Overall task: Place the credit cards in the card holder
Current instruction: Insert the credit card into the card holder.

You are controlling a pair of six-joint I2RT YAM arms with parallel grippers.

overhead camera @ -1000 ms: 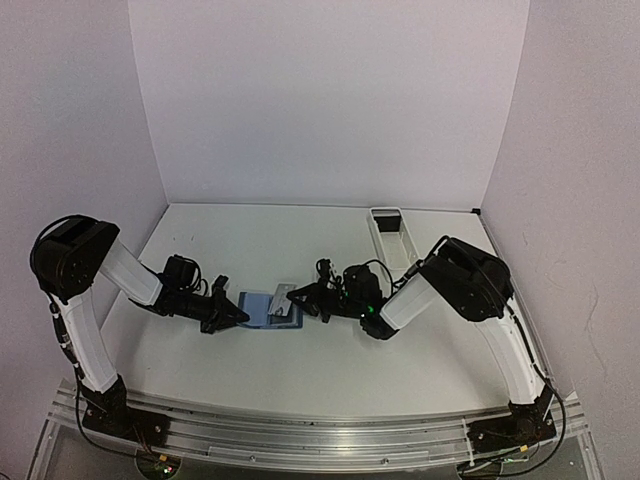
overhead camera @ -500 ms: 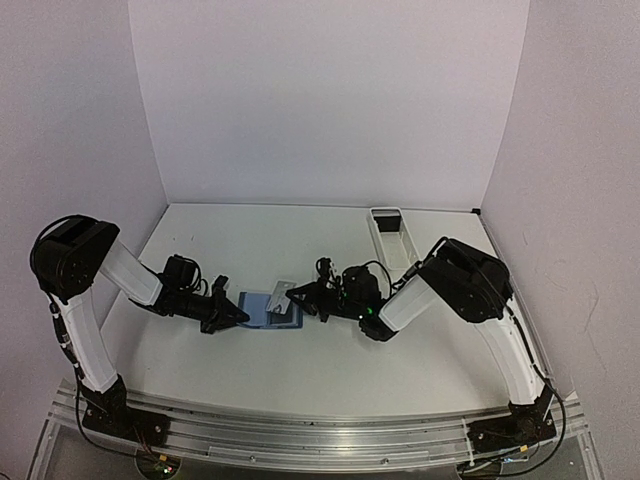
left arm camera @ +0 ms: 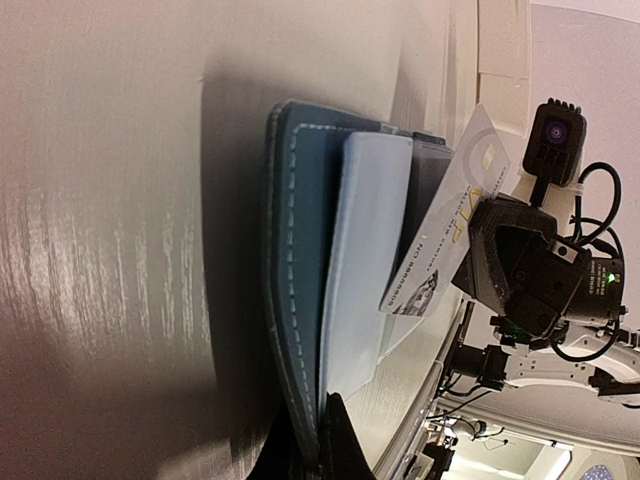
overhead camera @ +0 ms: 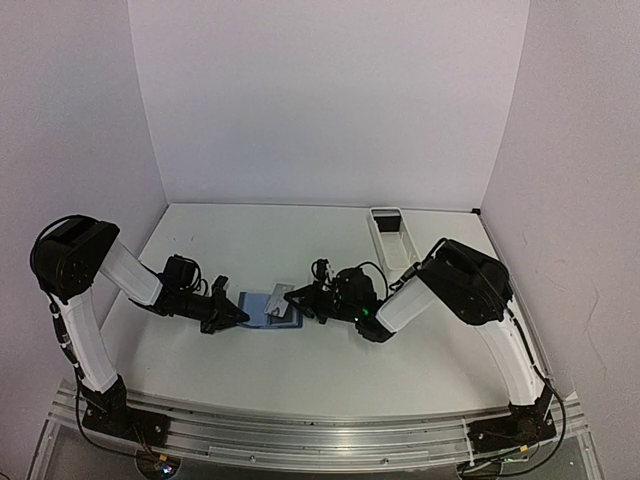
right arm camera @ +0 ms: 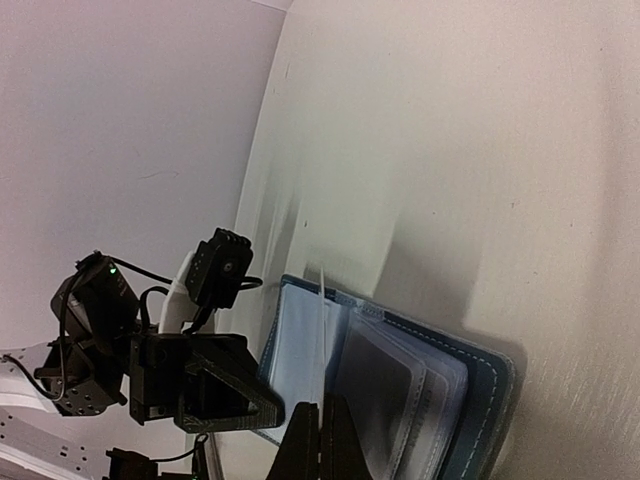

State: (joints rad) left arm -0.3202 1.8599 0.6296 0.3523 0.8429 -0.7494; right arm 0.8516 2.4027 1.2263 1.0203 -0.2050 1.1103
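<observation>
Left gripper [left arm camera: 308, 442] pinches the open blue card holder [left arm camera: 300, 250]; right gripper [right arm camera: 320, 430] seemingly clamps a pale card [left arm camera: 450, 220].

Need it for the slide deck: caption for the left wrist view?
Left gripper clamps the open blue folding card holder while the right gripper angles a white printed card over its pages.

Bright, even light — sheen streaks the table [left arm camera: 100, 250].

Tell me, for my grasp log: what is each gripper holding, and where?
The right gripper pinches a card by one edge; left gripper clamps the card holder at its edge.
</observation>
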